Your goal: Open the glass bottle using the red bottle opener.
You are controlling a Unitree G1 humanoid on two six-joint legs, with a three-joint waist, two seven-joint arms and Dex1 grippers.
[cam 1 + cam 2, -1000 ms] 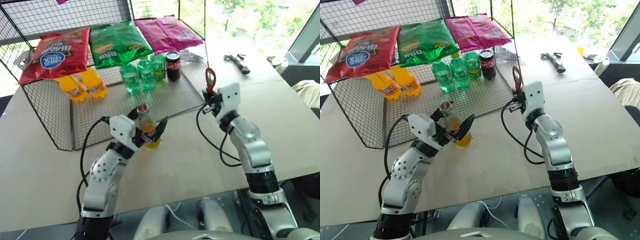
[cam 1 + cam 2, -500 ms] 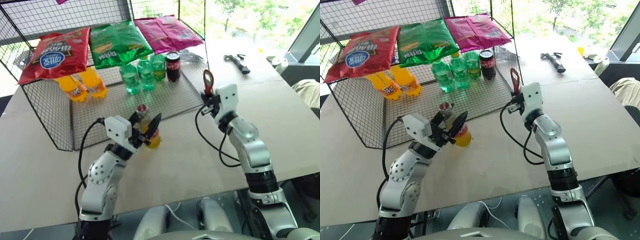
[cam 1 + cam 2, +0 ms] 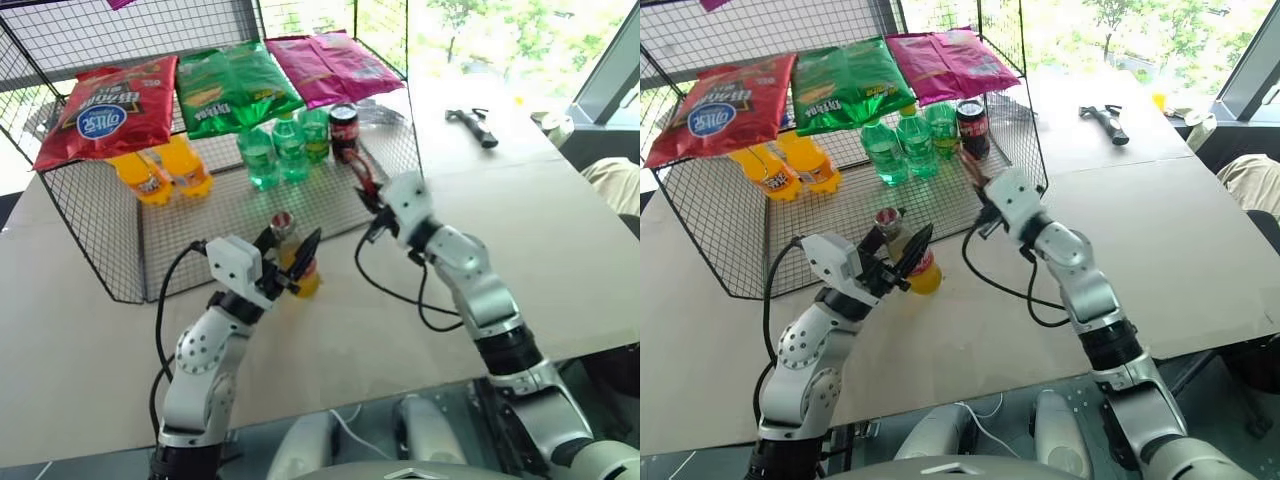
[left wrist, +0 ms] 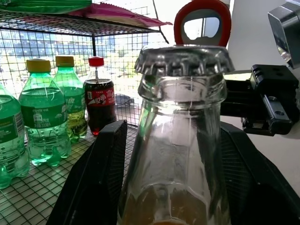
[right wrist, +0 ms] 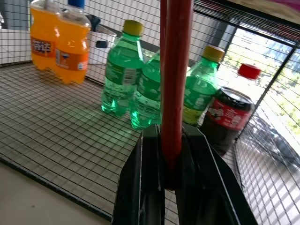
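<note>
Cap's not off yet, so the real job is left. Both tools are ready tho.

Left gripper (image 3: 292, 262) is half shut w/ its fingers on both sides of the glass bottle (image 3: 291, 255), holding it up straight on the table, just in front of the wire rack (image 3: 120, 250).

Right gripper (image 3: 371, 198), a bit right of the bottle, is squeezed tight on the red bottle opener (image 3: 360, 172). Opener is near the cap (image 4: 183, 60) but not on it. Next I think: hook ring on cap & pull up.
</note>
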